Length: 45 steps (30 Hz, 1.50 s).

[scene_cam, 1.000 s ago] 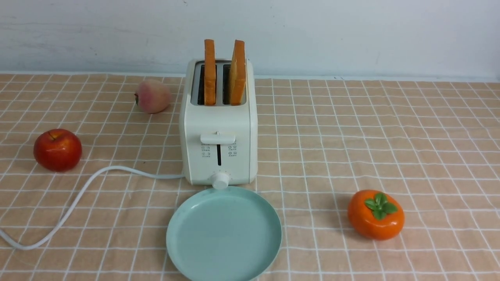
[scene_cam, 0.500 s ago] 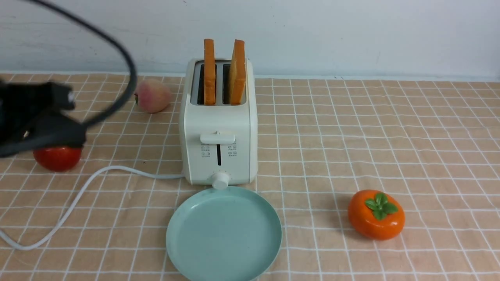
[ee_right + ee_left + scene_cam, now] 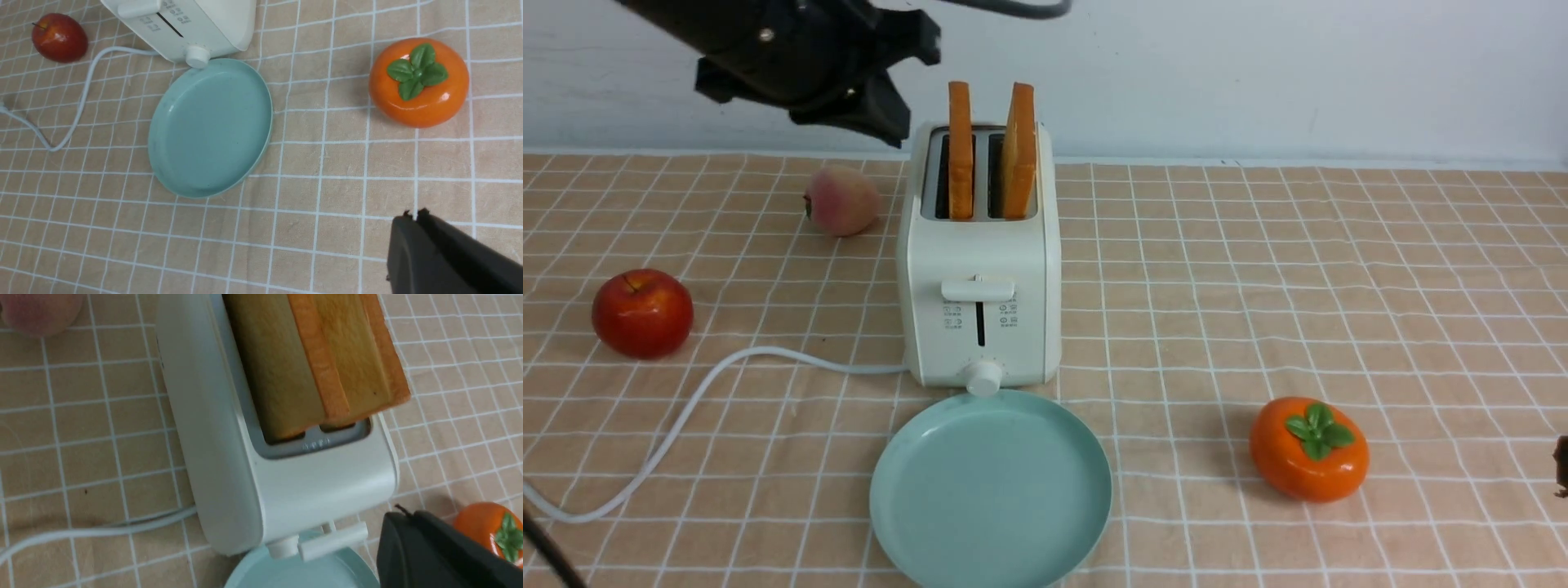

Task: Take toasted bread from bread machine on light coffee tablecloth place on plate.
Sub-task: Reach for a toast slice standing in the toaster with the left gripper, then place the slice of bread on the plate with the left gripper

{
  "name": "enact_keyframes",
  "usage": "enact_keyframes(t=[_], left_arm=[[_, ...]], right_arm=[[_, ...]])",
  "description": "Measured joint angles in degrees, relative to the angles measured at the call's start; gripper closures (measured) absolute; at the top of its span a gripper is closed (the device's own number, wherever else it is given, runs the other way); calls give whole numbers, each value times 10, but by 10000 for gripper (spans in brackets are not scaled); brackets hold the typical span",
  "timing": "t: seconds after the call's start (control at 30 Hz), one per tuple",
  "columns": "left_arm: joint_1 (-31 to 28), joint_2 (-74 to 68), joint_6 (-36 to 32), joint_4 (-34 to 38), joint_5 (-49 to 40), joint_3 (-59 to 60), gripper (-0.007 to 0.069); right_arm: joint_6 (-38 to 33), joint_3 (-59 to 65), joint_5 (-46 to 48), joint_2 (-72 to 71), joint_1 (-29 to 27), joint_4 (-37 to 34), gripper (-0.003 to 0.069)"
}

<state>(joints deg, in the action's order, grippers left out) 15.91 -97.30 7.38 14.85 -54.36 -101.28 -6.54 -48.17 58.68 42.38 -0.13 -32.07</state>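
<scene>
Two slices of toasted bread (image 3: 961, 151) (image 3: 1019, 147) stand upright in the slots of the cream-white bread machine (image 3: 978, 310) on the light coffee tablecloth (image 3: 1258, 269). The empty pale blue-green plate (image 3: 990, 490) lies just in front of it. My left gripper (image 3: 894, 90) hovers high at the bread machine's left rear corner, apart from the bread. In the left wrist view it is shut (image 3: 402, 514) and empty, with the bread (image 3: 286, 375) beyond it. My right gripper (image 3: 413, 215) is shut and empty, high over the cloth to the right of the persimmon. Only its tip (image 3: 1561, 465) shows at the front view's right edge.
A red apple (image 3: 643, 314) and a peach (image 3: 841, 201) sit left of the bread machine. An orange persimmon (image 3: 1308, 449) sits right of the plate. The white cord (image 3: 686, 408) curves across the cloth to the front left. A pale wall stands behind.
My left arm has swept from the left edge up to above and left of the bread machine. The right gripper's tip has come into view at the right edge. The bread has not moved.
</scene>
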Motion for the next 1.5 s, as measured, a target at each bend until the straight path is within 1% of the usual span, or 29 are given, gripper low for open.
enact_keyframes(t=[0.07,0.17,0.3,0.33,0.4,0.43,0.47,0.5,0.53,0.57,0.6,0.63,0.67,0.7,0.8,0.93,1.07,1.17,1.2,1.27,1.3,1.33,1.37,1.4,1.47,1.5], left_arm=[[13,-29,6,-26,9,-28,595],[26,-73,12,-37,39,-61,438],[27,-111,19,-35,76,-67,207],[27,-115,19,-35,78,-67,197],[27,-142,20,-38,98,-67,117],[27,-144,20,-40,101,-67,114],[27,-161,21,-47,109,-67,118],[27,-167,23,-53,111,-67,140],[27,-171,28,-59,113,-67,190],[27,-171,38,-64,112,-67,303],[27,-169,42,-69,112,-67,364],[27,-164,44,-75,112,-67,472],[27,-163,44,-77,112,-67,472],[27,-142,45,-89,109,-67,544],[27,-91,46,-99,103,-67,517],[27,-4,46,-98,60,-68,516],[27,68,46,-74,-33,-64,516],[27,102,35,-40,-59,-22,516],[27,121,22,-5,-58,32,516],[27,139,0,36,-43,101,516],[27,148,-22,77,-16,169,516],[27,150,-22,77,-16,169,516],[27,156,-63,142,34,266,516],[27,156,-63,142,34,266,516],[27,155,-114,217,94,352,516],[27,151,-164,282,139,410,516]], right_arm=[[0,0,-2,0,0,-1,649],[0,0,-5,0,0,-3,647],[0,0,-10,0,0,-3,647],[0,0,-11,0,0,-3,646],[0,0,-18,0,0,-3,643],[0,0,-19,0,0,-3,643],[0,0,-20,0,0,-3,642],[0,0,-20,0,0,-3,641],[0,0,-20,0,0,-3,640],[0,0,-20,0,0,-3,639],[0,0,-21,0,0,-3,638],[0,2,-23,0,0,-3,638],[0,2,-24,0,0,-3,638],[0,9,-25,0,0,-3,636],[0,25,-31,0,0,-3,634],[0,35,-44,0,0,-5,632],[0,35,-62,0,0,-9,627],[0,35,-70,0,0,-16,626],[0,35,-71,0,0,-20,626],[0,35,-71,0,0,-22,626],[0,35,-71,0,0,-22,626],[0,35,-71,0,0,-22,626],[0,35,-71,0,0,-22,625],[0,35,-71,0,0,-22,625],[0,35,-71,0,0,-22,622],[0,35,-70,0,0,-22,620]])
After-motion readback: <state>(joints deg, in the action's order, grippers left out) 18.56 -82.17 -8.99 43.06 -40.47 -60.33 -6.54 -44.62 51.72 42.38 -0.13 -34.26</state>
